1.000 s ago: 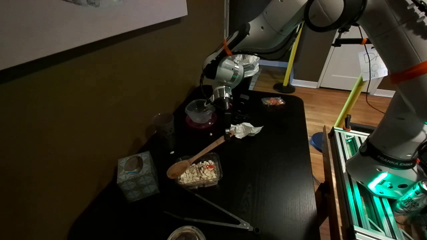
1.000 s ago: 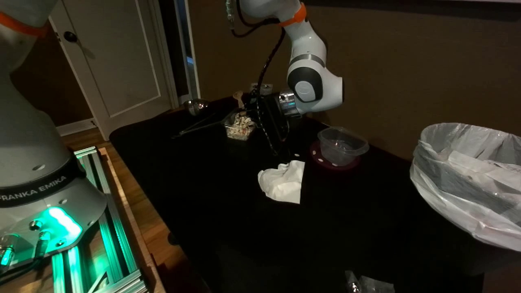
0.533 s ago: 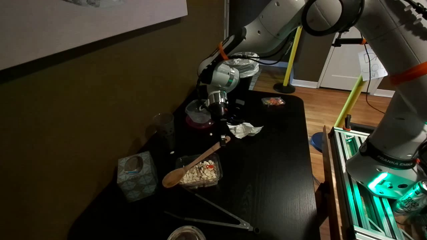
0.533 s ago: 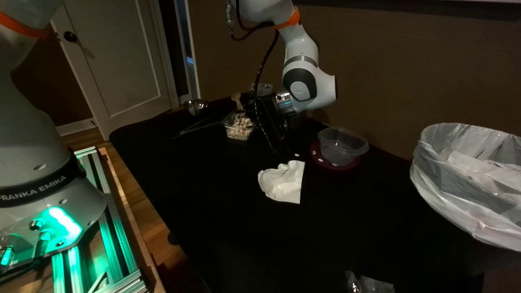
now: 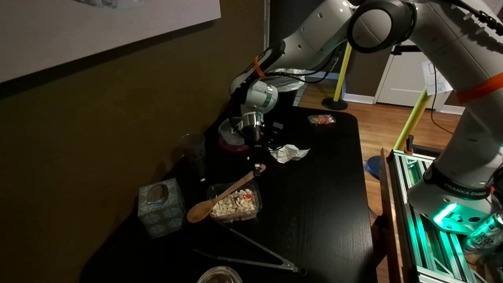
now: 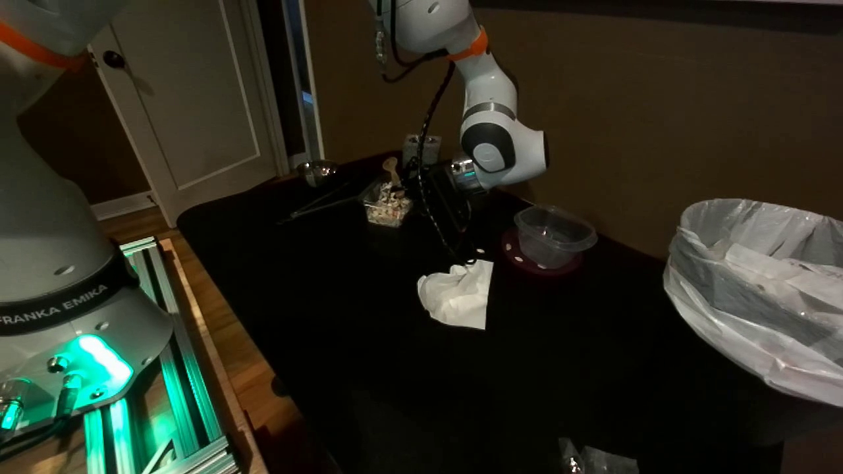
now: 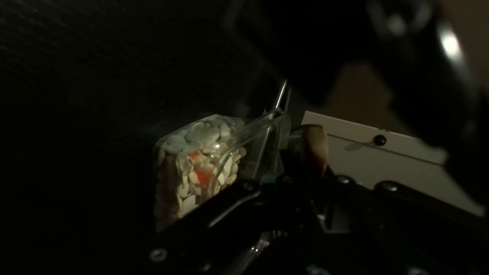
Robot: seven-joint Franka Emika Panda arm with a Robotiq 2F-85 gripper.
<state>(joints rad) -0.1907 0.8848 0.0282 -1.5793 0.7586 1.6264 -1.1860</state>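
Low over a black table (image 5: 322, 204), a robot's gripper (image 5: 257, 169) pinches a wooden spoon (image 5: 232, 188) close to the end of its handle, the jaws drawn narrow on the wood. In an exterior view the spoon reaches left and toward the near side, its handle passing over a clear container (image 5: 258, 204) and its scoop just past the left edge; whether wood and rim touch cannot be told. Pale flakes (image 5: 232, 206) fill the container, a red fleck (image 5: 247, 196) among them at right. A patterned tissue box (image 5: 162, 212) stands to the left, and metal tongs (image 5: 286, 265) lie spread on the near side. Crumpled white paper (image 5: 289, 153) rests farther off, to the right of the gripper, with a packet of colorful pieces (image 5: 322, 119) at the far end. A tall clear cup (image 5: 193, 147) stands beyond the tissue box. In an exterior view, a plastic tub (image 6: 553, 237) sits on a dark red plate (image 6: 571, 268), left of a bin liner (image 6: 757, 316). The wrist view is dim.
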